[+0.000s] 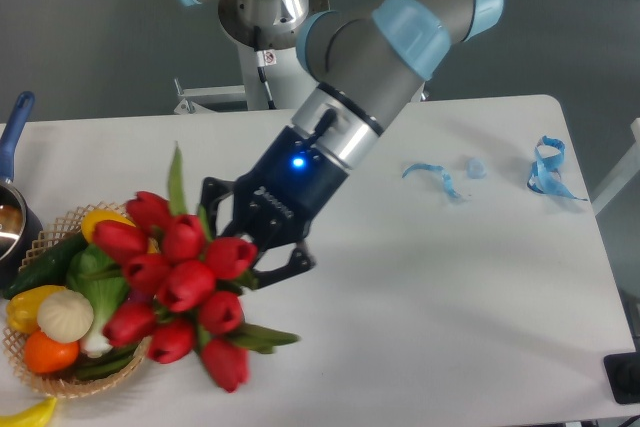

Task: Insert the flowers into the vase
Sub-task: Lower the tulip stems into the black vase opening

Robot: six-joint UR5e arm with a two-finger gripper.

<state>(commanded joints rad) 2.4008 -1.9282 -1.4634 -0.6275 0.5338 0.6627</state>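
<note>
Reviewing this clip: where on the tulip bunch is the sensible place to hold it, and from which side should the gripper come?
Grip the flowers by the bundled stems behind the buds, as the gripper holds them now, coming from the stem end. The red heads spread wide and look easily crushed, while the stems gather into one narrow bundle that the two fingers can close around. That probably also leaves the bunch easy to tip upright.

One bunch of flowers (180, 282), roughly ten red buds showing, is hanging beside one wicker basket (60, 379). In the basket: two yellow peppers, one orange, one white bulb, one leafy green. Three blue scraps (548, 169) are lying far right of the basket.
</note>
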